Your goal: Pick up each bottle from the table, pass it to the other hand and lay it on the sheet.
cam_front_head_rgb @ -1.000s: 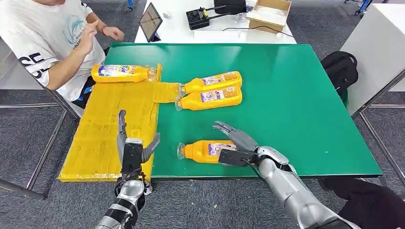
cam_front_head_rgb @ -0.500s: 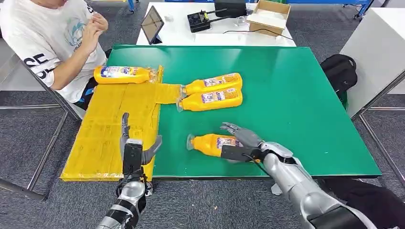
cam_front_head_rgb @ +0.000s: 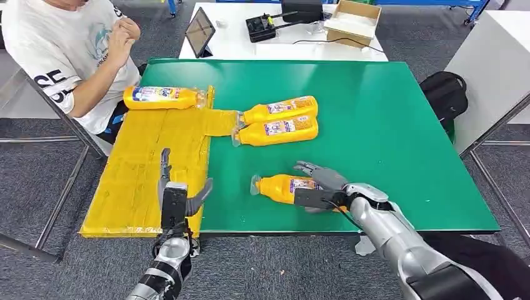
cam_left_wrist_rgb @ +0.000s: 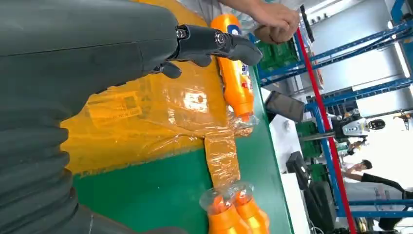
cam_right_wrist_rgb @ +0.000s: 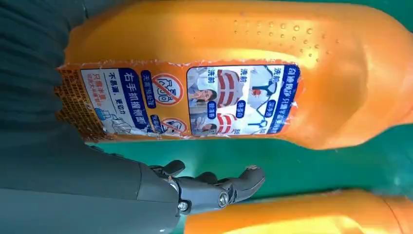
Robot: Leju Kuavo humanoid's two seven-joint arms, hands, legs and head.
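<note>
Four orange bottles lay on the green table (cam_front_head_rgb: 400, 125) and yellow sheet (cam_front_head_rgb: 144, 169).

The right hand (cam_front_head_rgb: 319, 187), lower centre-right of the head view, was at the nearest bottle (cam_front_head_rgb: 281, 187); whether it gripped the labelled body was unclear. The left hand (cam_front_head_rgb: 177, 194), lower left, held nothing, fingers spread above the sheet's near edge. One bottle (cam_front_head_rgb: 164, 97) rested on the sheet at upper left; two bottles (cam_front_head_rgb: 278, 120) lay touching at centre.

Left arm: rises from below, forearm upright.
Left hand (cam_front_head_rgb: 175, 190): holds nothing, fingers apart and pointing up.
Right arm: reaches in from lower right.
Right hand (cam_front_head_rgb: 317, 186): fingers curved, thumb forward; grasp unclear.
</note>
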